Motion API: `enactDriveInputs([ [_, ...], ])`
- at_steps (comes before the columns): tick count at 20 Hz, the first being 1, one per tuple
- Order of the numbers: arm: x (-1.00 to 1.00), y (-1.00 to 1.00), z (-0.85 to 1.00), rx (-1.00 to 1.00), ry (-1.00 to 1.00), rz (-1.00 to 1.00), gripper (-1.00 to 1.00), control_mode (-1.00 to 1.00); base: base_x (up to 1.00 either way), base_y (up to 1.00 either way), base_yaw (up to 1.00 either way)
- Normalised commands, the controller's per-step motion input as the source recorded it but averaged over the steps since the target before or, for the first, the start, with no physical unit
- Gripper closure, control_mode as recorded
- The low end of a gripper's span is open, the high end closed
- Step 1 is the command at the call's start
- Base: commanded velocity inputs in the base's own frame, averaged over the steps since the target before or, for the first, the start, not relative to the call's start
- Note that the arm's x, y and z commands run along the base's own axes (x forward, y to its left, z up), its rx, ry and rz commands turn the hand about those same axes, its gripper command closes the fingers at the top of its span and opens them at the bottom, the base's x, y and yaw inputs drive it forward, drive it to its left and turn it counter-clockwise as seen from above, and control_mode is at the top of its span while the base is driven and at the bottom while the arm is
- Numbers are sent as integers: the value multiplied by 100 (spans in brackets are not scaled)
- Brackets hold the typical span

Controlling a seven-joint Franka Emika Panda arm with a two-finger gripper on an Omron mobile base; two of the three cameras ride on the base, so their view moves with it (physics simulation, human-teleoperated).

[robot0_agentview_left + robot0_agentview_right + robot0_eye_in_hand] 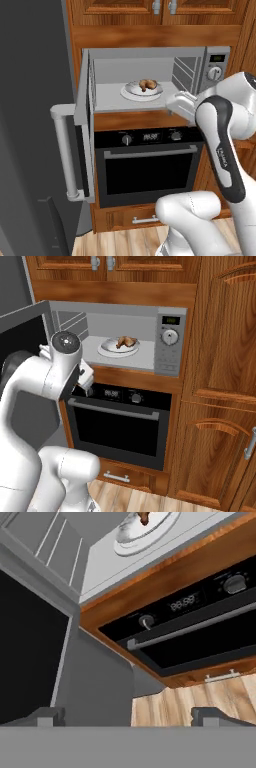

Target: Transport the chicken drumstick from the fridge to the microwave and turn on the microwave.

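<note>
The two-finger gripper [127,714] of the white arm is standing released, its two dark finger tips spread wide with nothing between them. In the hand view it is looking past the edge of the swung-open dark glass microwave door [30,642], which is lying just to one side of the tips, toward the black oven with the wide dark window [200,637] and the wooden floor beyond.

In the left base view the white hand [182,106] is hanging just outside the front lip of the silver built-in microwave [150,80], at the right end of the opening and near the level of the cavity floor. The door [85,125] is standing open at the far left of that opening, so the next move, by my judgement closing it, turns on this: the door's free edge is lying to the robot's left of the claw, across the width of the cavity, with its long axis upright.

The small golden-brown chicken drumstick [147,84] is already resting on a round white plate [141,90] on the microwave floor, deeper in and slightly above and left of the claw, well apart from the tips. In the right base view the drumstick [126,342] is sitting mid-cavity, with the round knob [170,336] on the side panel to its right, untouched. The delivery looks done; shutting the door and starting the microwave remain.
</note>
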Motion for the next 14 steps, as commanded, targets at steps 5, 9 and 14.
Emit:
enactDriveInputs([
  [5, -46, 19, -2, 31, 0, -4, -100, -100, 0, 0, 0],
  [9, -44, 25, 0, 30, 0, -4, -100, -100, 0, 0, 0],
  [14, -45, 28, 1, 25, 3, -5, -100, -100, 0, 0, 0],
])
